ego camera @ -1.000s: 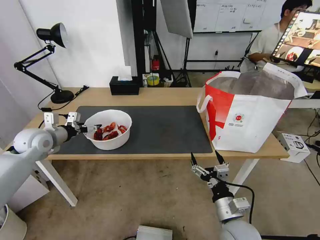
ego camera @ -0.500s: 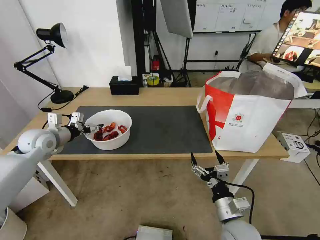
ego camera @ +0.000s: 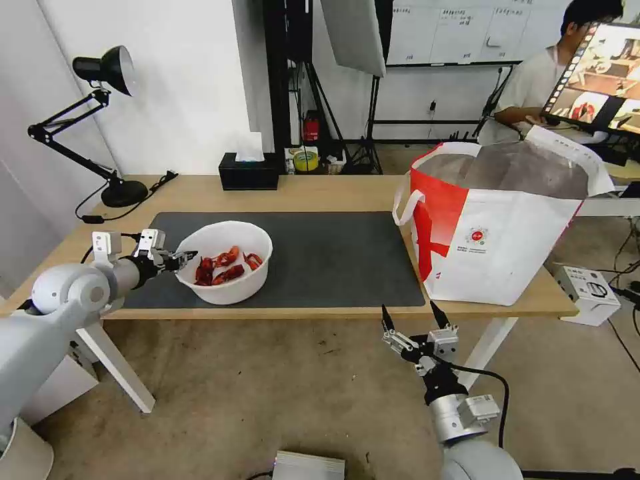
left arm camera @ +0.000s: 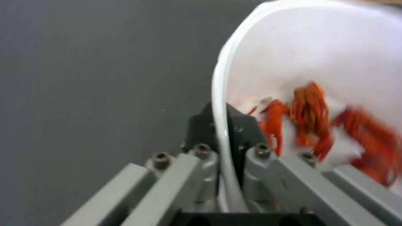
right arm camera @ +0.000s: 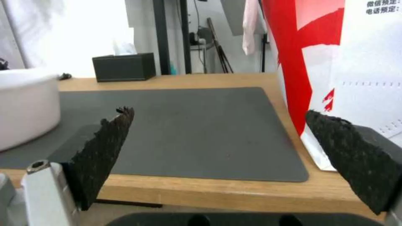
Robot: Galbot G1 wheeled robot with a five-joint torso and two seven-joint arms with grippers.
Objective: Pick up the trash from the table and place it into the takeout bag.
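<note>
Left gripper (ego camera: 187, 255) clamped on bowl (ego camera: 227, 263) rim

White bowl (ego camera: 227, 263) of red shells on grey mat (ego camera: 333, 257).

You have a black desk lamp (ego camera: 107, 120) beyond the left arm's tool, and a black tissue box (ego camera: 249, 171) farther right.

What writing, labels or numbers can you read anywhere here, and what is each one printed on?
"微信预定:" on the white side of the takeout bag, right wrist view.
"电话预定:" directly beneath it on the same bag.
Round red logo on the bag, and the fine print under it: too small to read.
Whiteboard behind: handwriting too small to read.
White bowl and black tissue box: no text visible.
</note>
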